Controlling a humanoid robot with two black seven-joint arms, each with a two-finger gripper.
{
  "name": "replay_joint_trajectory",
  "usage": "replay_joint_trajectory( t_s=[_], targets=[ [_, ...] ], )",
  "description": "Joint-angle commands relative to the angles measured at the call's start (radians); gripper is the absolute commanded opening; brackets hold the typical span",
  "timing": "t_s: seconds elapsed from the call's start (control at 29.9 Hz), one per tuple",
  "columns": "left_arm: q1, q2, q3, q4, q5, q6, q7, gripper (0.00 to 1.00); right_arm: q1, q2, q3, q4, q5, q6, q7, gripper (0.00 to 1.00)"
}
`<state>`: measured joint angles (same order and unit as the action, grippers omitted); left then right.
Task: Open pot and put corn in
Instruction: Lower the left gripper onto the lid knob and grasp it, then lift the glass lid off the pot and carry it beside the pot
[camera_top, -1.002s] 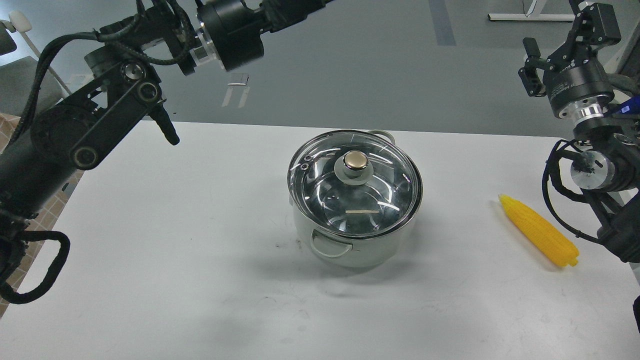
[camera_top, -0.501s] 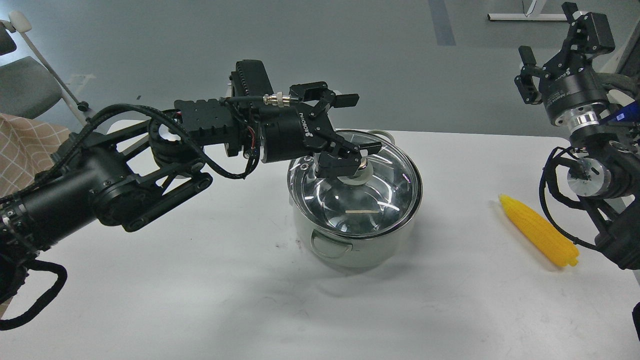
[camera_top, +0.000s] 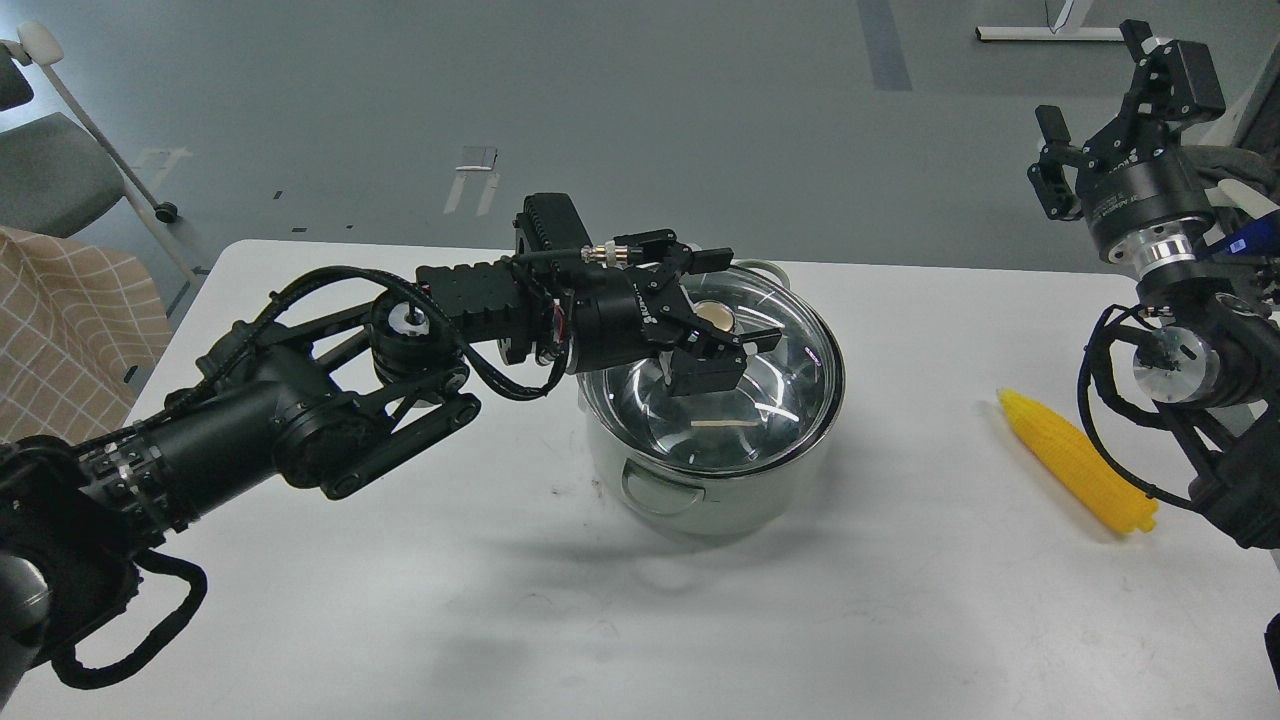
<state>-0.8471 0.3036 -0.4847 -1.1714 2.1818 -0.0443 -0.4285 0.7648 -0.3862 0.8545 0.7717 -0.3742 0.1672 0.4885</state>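
The left gripper (camera_top: 712, 330) hangs over the pot (camera_top: 712, 480) at mid-table, fingers spread wide on either side of the gold knob (camera_top: 714, 316) on the glass lid (camera_top: 790, 375), gripping nothing. If they close off-centre, the knob could slip out and the lid clatter down. The corn (camera_top: 1080, 462) lies well off to the right, below the right gripper (camera_top: 1105, 100), whose fingers stand apart and empty.

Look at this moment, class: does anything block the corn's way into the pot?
Yes. The glass lid sits on the pot, covering its opening, and the left gripper is at the lid's gold knob. The corn lies on the table, right of the pot.
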Motion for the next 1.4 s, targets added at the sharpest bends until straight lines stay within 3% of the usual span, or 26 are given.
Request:
replay_joint_trajectory(
  t_s=[0.0,0.23,0.33,0.47,0.7,0.77,0.84,1.2,1.37],
  targets=[
    [0.023,0.005,0.001,0.001,0.000,0.001,-0.003,0.97,-0.005,0.001,0.001,0.000,0.000,0.000,0.000,0.99],
    [0.036,0.014,0.000,0.002,0.000,0.000,0.002,0.95,-0.007,0.000,0.003,0.000,0.000,0.000,0.000,0.99],
    [0.039,0.015,0.000,0.002,0.000,0.000,0.007,0.89,-0.007,0.001,0.003,0.000,0.000,0.000,0.000,0.99],
    [0.049,0.020,0.000,0.002,0.000,0.000,0.010,0.68,-0.007,0.000,0.003,0.001,0.000,0.000,0.000,0.99],
    [0.049,0.022,0.000,0.002,0.000,0.000,0.010,0.44,-0.007,0.000,0.006,0.000,0.000,0.000,0.000,0.99],
    [0.048,0.023,0.000,0.002,0.000,0.000,0.010,0.29,-0.007,0.000,0.006,0.000,0.000,0.000,0.000,0.99],
    [0.048,0.025,-0.002,0.002,0.000,0.000,0.010,0.24,-0.007,0.000,0.006,0.000,0.000,0.000,0.000,0.99],
    [-0.016,0.051,-0.015,-0.016,0.000,0.000,0.004,0.22,-0.007,-0.005,0.008,0.000,0.000,0.000,0.000,0.99],
    [-0.095,0.140,-0.017,-0.053,0.000,-0.005,0.001,0.23,-0.007,-0.013,0.008,0.001,0.000,0.000,0.000,0.99]
  ],
)
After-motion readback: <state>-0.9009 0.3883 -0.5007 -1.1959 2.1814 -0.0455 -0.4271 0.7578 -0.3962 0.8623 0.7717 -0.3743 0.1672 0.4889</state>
